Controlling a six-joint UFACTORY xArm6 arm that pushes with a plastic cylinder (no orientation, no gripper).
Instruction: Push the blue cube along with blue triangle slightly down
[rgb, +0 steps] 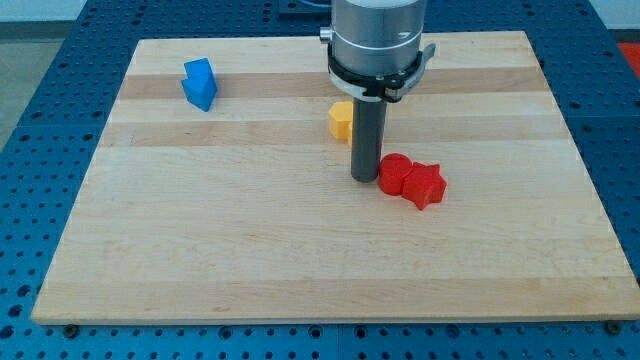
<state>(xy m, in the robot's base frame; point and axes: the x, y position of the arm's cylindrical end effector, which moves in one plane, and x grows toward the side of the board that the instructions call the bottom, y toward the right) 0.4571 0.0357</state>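
Two blue blocks sit pressed together near the view's top left; which is the cube (204, 94) and which the triangle (197, 72) is hard to tell. My tip (364, 179) stands near the board's middle, far to the right of and below the blue pair. It is right beside the left edge of a red cylinder (394, 174); I cannot tell if they touch.
A red star-like block (426, 185) touches the red cylinder on its right. A yellow block (340, 120) sits just behind the rod, partly hidden by it. The wooden board (250, 250) lies on a blue perforated table (30, 150).
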